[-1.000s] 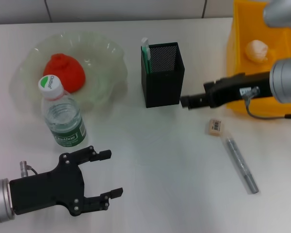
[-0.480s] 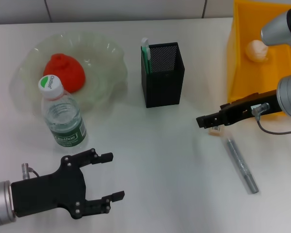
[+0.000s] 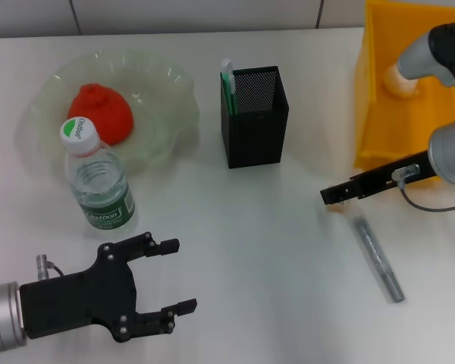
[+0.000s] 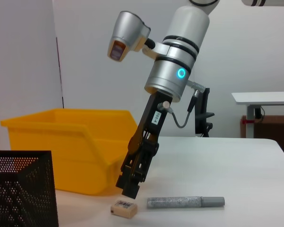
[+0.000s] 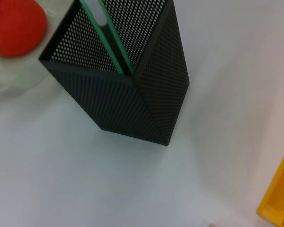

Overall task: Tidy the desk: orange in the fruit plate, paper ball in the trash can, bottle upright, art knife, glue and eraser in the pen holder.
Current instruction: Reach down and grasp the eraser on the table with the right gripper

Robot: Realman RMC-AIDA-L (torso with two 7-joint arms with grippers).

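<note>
A: Where was the right end effector [image 3: 332, 195] at that moment?

B: Low over the desk [image 3: 258, 250], its tip just above the eraser [image 4: 123, 208], which lay flat beside the front corner of the yellow bin [image 3: 387, 98]. From the left wrist view the tip stood right over the eraser, but I could not tell whether it touched.

A: Were its fingers apart or together?

B: I could not tell; they looked like one dark narrow tip from both angles.

A: And around it?

B: The silver art knife [image 3: 377, 256] lay on the desk just beside the eraser, running away from it toward the near edge. The black mesh pen holder [image 3: 254, 115] stood upright further toward the middle, with a green-and-white glue stick [image 3: 227, 85] already inside, leaning in one corner. A paper ball [image 3: 400, 80] sat inside the yellow bin.

A: The left end effector [image 3: 176, 275]?

B: Near the front edge of the desk on the left, fingers spread wide, holding nothing. Beyond it the water bottle [image 3: 96, 176] stood upright with its cap on, just in front of the clear fruit plate [image 3: 167, 114], and the orange rested in that plate.
</note>
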